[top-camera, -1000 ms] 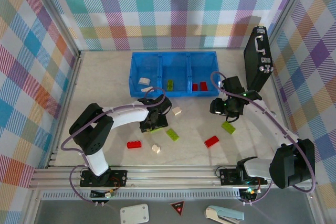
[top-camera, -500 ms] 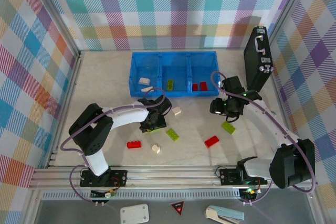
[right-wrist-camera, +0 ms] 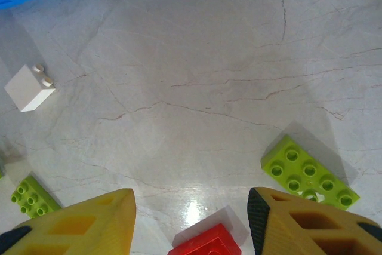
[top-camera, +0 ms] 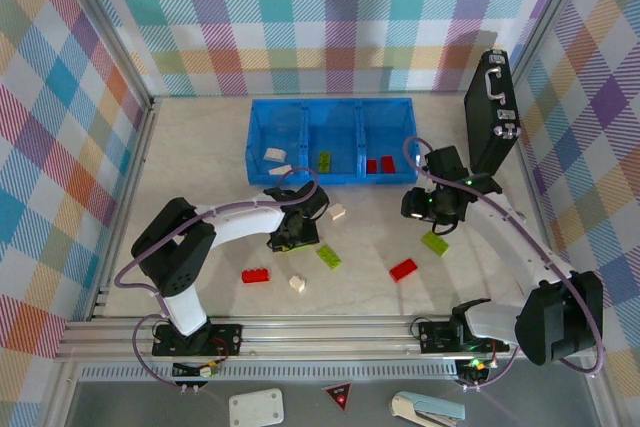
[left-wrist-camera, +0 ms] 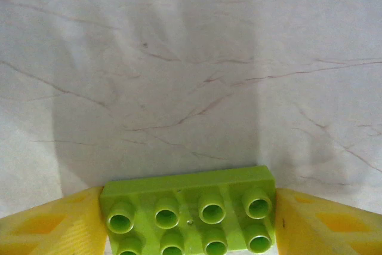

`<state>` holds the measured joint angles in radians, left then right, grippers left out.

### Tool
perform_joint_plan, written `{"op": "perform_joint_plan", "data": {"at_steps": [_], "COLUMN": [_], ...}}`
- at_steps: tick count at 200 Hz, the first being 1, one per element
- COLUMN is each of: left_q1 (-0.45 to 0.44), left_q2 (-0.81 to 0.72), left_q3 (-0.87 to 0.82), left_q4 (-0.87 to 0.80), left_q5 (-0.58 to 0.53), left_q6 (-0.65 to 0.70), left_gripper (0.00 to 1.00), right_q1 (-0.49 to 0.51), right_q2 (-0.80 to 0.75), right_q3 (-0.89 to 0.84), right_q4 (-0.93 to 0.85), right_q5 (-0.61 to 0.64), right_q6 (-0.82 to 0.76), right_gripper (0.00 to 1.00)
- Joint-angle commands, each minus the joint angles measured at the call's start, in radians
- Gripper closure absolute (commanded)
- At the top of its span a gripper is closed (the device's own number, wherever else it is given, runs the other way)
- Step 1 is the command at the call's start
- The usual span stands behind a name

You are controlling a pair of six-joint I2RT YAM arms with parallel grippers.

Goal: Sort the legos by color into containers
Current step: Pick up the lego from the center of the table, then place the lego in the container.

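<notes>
Lime green brick (left-wrist-camera: 197,207) sits pinched, it seems (contact hides at the frame's edge), between the left gripper's (top-camera: 294,234) jaws, near the blue tray's (top-camera: 330,103) left end on the robot's side. Best lift it clear of the tray wall before releasing over the middle compartment (top-camera: 338,135), where 1 matching brick (top-camera: 324,160) lies; the right gripper (right-wrist-camera: 191,213), near the tray's right end, hangs spread and empty.
</notes>
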<state>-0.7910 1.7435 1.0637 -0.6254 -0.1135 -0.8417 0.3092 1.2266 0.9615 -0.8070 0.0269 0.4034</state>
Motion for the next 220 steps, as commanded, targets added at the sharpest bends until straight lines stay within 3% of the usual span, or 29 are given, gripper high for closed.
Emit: {"op": "perform_joint_plan", "data": {"at_steps": [1, 114, 220], "left_q1": [-0.013, -0.005, 0.105], "left_q2": [-0.023, 0.132, 0.361], "left_q3": [0.062, 0.44, 0.756], "left_q4": [-0.015, -0.068, -0.039], "left_q5": [-0.003, -0.03, 0.037], "left_q6": [0.057, 0.364, 0.507], "left_gripper": [0.32, 0.33, 0.33], "right_q1": [0.007, 0.007, 0.007], "right_q2": [-0.033, -0.117, -0.155], "right_q3": [-0.018, -0.03, -0.044], "right_q4": [-0.035, -0.109, -0.137], "right_q5": [0.015, 0.057, 0.077], "right_q6": [0.007, 0.025, 0.038], "right_gripper": [0.46, 0.46, 0.46]}}
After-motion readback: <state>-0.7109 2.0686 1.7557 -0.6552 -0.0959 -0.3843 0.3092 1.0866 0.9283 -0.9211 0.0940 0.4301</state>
